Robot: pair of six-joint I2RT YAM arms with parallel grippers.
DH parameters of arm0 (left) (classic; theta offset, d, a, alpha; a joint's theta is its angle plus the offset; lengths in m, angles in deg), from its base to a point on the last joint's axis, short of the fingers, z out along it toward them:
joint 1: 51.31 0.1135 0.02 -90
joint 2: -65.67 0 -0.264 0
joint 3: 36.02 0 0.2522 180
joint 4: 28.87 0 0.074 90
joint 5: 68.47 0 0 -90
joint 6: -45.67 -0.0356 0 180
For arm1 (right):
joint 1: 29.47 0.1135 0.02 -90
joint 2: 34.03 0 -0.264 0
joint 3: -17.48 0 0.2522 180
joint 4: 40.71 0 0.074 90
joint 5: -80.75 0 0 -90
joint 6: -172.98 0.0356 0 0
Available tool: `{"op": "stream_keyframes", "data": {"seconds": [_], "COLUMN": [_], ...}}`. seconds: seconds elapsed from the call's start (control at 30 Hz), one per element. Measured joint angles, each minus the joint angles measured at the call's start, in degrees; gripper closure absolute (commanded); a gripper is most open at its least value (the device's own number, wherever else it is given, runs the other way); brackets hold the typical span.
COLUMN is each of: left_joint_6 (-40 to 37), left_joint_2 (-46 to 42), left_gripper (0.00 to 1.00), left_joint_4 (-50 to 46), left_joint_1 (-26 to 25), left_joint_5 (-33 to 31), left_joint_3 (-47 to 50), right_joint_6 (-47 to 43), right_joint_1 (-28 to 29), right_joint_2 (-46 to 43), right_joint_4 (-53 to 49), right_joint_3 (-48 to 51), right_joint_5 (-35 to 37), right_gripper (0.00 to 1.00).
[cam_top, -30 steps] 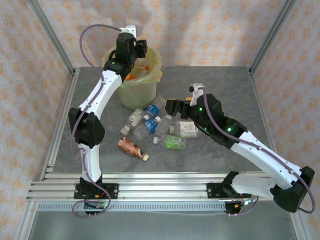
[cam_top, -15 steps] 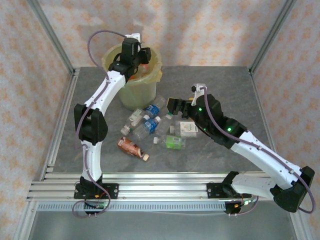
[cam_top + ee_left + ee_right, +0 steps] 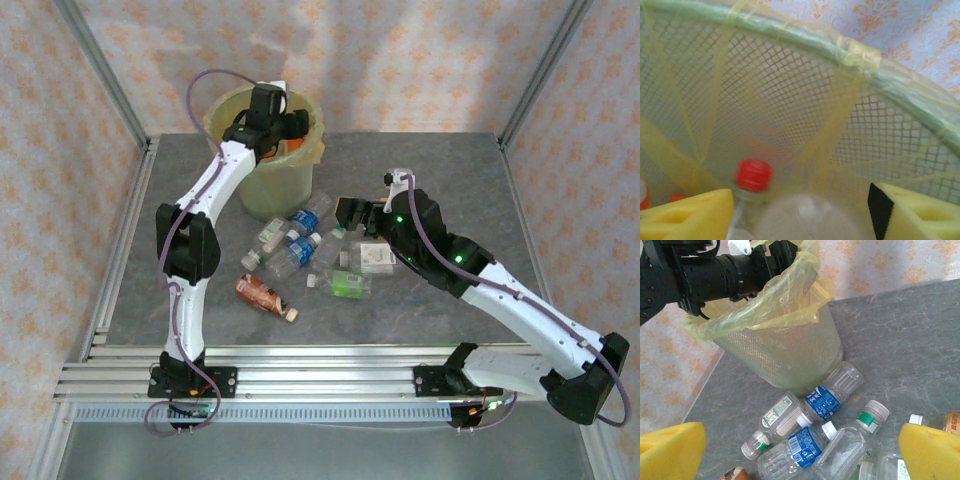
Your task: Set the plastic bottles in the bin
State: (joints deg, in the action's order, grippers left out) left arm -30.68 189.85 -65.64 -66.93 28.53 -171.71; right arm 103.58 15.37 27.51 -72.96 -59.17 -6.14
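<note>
progress: partway. Some bottles are in the bin and a cluster lies on the table; I judge it under half done.
nearest leftover: brown-labelled clear plastic bottle (image 3: 262, 293), on its side on the grey stone-look table (image 3: 450, 170), closest to the arm bases and slightly apart from the others.
leftover cluster: clear plastic bottles with blue, green and white labels (image 3: 300, 250), all on their sides between the brown one and the bin foot. About eight on the table in all; they overlap, so the exact count is unclear.
right gripper (image 3: 800, 450): yellow foam pads wide apart, nothing between them, hovering over the cluster.
bin: round pale mesh bucket lined with a yellow-green plastic bag (image 3: 262, 185), upright at the far left of the table. A blue-labelled bottle (image 3: 824, 401) lies just beside its foot.
left gripper (image 3: 801, 210): over the bin mouth, pads spread. A blurred clear bottle (image 3: 810, 222) sits between them with a gap at the left pad, so it looks free.
bin contents: red-capped bottle (image 3: 754, 175) and orange-red bits at the lower left, likely more caps. Number inside cannot be told.
remaining: every bottle on the table.
</note>
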Motion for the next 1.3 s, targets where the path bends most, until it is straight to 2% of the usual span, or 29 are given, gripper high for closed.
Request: {"op": "stream_keyframes", "data": {"seconds": [0.1, 0.47, 0.6, 0.77, 0.97, 1.13, 1.3], "left_joint_6": [0.15, 0.48, 1.31, 2.80, 5.84, 9.14, 11.67], "left_joint_2": [0.15, -0.07, -2.47, -12.48, -28.65, -40.50, -48.74], "left_gripper": [0.16, 0.14, 0.10, 0.00, 0.00, 0.00, 0.00], "left_joint_4": [-0.87, -2.60, -4.07, -5.16, -4.96, -5.09, -6.19], "left_joint_1": [0.02, 0.02, 0.02, 0.04, 1.95, 6.21, 6.75], "left_joint_5": [0.33, 0.00, -1.33, -5.18, -11.21, -15.78, -19.82], "left_joint_3": [-1.79, -3.19, -2.23, 2.49, 9.29, 21.14, 33.27], "right_joint_6": [0.00, -0.04, -0.11, -1.03, -4.50, -8.31, -10.67], "right_joint_1": [0.00, 0.00, 0.00, 0.26, 5.62, 11.58, 16.81], "right_joint_2": [0.00, 1.20, 2.45, 5.88, 13.81, 22.91, 30.21], "right_joint_4": [-0.24, -1.51, -2.19, -3.85, -7.93, -14.12, -20.35], "right_joint_3": [0.00, -0.39, -0.92, -3.02, -9.22, -16.74, -20.70], "right_joint_5": [0.07, -0.02, -0.48, -2.51, -2.69, -3.56, -4.48], "right_gripper": [0.01, 0.00, 0.01, 0.06, 0.11, 0.14, 0.14]}}
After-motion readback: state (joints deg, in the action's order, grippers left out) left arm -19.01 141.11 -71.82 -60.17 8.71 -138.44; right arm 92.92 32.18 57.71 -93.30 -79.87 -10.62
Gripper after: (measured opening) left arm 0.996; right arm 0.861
